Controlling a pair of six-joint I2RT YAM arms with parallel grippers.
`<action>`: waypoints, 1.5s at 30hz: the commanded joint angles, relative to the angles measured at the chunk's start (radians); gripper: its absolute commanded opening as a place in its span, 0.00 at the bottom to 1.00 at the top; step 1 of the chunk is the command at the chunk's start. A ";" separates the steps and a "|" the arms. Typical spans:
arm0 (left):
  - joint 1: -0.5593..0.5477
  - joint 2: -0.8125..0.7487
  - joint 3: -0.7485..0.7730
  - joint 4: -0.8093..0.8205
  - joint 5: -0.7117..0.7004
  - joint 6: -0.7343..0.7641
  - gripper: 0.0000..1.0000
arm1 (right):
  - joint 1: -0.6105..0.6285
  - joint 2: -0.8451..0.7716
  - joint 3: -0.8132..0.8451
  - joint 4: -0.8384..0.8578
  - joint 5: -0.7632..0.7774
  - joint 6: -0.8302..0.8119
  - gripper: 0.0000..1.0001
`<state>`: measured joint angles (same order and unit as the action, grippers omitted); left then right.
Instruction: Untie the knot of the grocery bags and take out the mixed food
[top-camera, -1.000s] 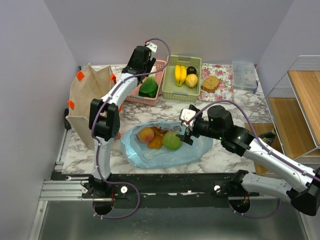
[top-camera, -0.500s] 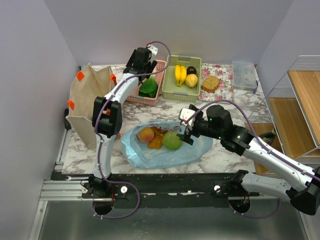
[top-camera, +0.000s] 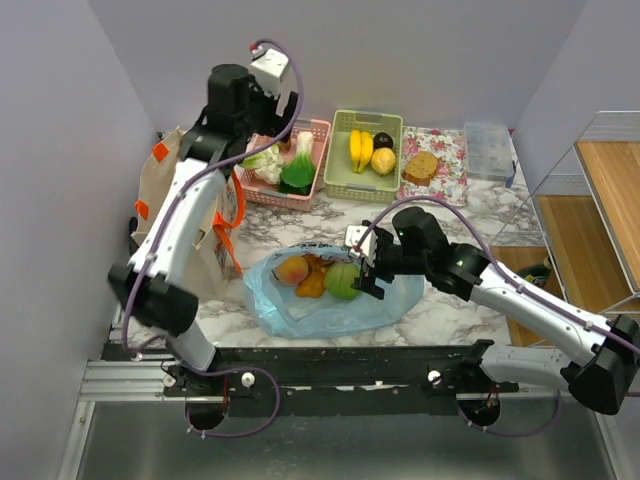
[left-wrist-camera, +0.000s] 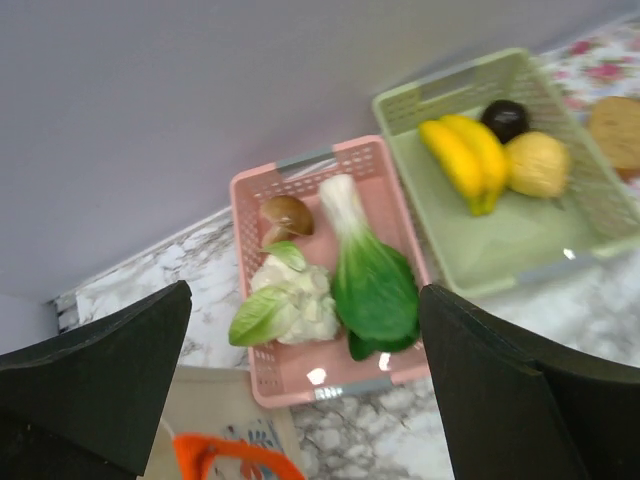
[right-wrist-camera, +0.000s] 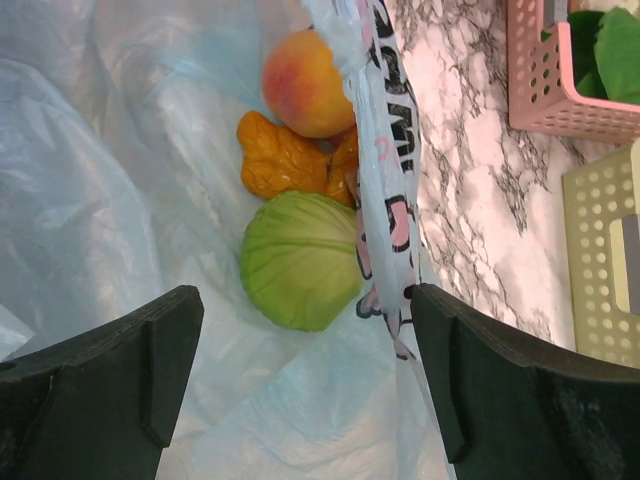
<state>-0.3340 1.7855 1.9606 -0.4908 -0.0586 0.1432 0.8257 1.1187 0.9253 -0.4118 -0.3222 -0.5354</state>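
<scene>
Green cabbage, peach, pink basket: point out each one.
green cabbage (right-wrist-camera: 300, 262), right wrist view, middle of its rounded top
peach (right-wrist-camera: 308, 70), right wrist view, its orange-red side
pink basket (left-wrist-camera: 283, 372), left wrist view, bare floor near its front rim

Looking like a robot lab cell: plain panel walls boxing in a marble-print table, aluminium rail running along its near edge.

Marble table bears the grocery bags in front — pink basket, green basket, floral mat, clear box behind.
</scene>
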 joint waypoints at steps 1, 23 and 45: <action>0.007 -0.334 -0.209 -0.090 0.529 0.027 0.98 | 0.009 0.023 0.047 -0.060 -0.093 -0.041 0.92; -0.346 -0.832 -0.693 -0.487 0.832 0.679 0.48 | 0.040 -0.052 -0.059 0.018 -0.063 -0.156 0.62; -0.591 -0.691 -1.043 -0.137 0.493 1.117 0.55 | 0.015 -0.092 0.093 -0.407 0.342 0.223 1.00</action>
<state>-0.9188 1.0878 0.9997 -0.7288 0.5034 1.1641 0.8577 1.0370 1.0630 -0.7002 -0.1066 -0.3969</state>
